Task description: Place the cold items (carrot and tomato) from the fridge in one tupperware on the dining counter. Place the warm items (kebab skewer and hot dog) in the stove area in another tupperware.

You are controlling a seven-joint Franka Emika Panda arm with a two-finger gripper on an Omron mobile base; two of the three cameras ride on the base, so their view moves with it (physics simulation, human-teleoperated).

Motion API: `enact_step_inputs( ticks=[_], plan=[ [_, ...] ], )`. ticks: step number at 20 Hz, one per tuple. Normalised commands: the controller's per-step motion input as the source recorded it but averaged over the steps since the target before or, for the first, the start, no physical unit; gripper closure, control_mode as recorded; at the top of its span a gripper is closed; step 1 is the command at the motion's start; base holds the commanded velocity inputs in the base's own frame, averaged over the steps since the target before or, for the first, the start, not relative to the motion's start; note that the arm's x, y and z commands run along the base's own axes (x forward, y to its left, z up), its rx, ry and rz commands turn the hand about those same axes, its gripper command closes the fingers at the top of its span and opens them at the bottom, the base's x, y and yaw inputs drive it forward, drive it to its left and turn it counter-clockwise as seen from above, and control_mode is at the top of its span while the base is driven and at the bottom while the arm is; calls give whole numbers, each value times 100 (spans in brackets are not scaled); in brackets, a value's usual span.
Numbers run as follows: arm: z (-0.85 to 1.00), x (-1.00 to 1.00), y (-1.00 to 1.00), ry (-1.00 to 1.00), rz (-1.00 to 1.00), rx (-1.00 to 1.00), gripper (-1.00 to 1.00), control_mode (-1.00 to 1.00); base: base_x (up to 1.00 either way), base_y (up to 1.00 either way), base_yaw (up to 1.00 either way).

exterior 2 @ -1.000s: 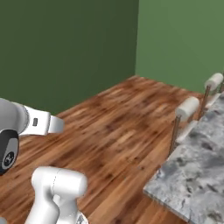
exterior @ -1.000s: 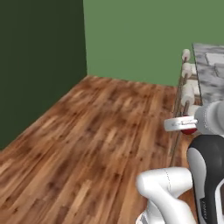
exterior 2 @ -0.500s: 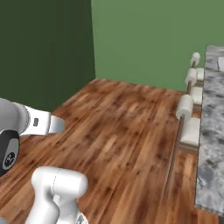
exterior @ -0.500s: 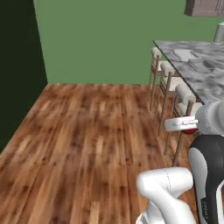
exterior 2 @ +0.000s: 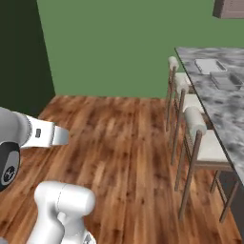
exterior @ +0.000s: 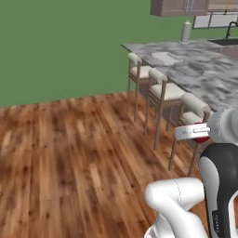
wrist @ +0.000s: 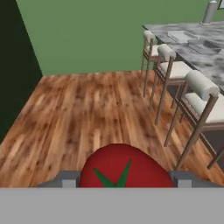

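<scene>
Jaws stand apart just wide enough to clamp the one tomato (wrist: 124, 168), which sits between them at the near edge of the hand view, red with a green star of leaves on top, a grey finger (wrist: 65, 178) pressed to its left side and another to its right. From the left base view a sliver of the same red fruit (exterior: 202, 134) peeks out beside the white wrist, held up in the air well above the wooden floor (exterior: 69, 153). To the right runs the long grey marble table (exterior 2: 224, 107), and along its near side stand three chairs (exterior 2: 200, 143) in a row, each with a pale padded seat, a rounded pale backrest and slim brown legs; all three are upright and tucked close to the table edge. On the table top lie two shallow grey tupperware trays (exterior 2: 209, 65), side by side, one nearer the far end and one just this side of it, and both look bare inside as far as can be made out. Farther along, at the far end, stands one upright grey cylinder (exterior: 186, 31); what it is cannot be told. A green wall (exterior 2: 124, 43) closes the far side of the room, and a dark panel (exterior 2: 21, 57) stands at the left of it. The carried tomato is well apart from both trays.
</scene>
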Motion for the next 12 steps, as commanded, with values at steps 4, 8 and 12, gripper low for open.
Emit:
enact_step_inputs(
  ticks=[4, 8, 12],
  plan=[
    [0, 0, 0, 0, 0, 0, 100, 100, 100, 82, -47],
    [0, 0, 0, 0, 0, 0, 100, 100, 100, 80, -47],
    [0, 0, 0, 0, 0, 0, 100, 100, 100, 83, -47]
  ],
)
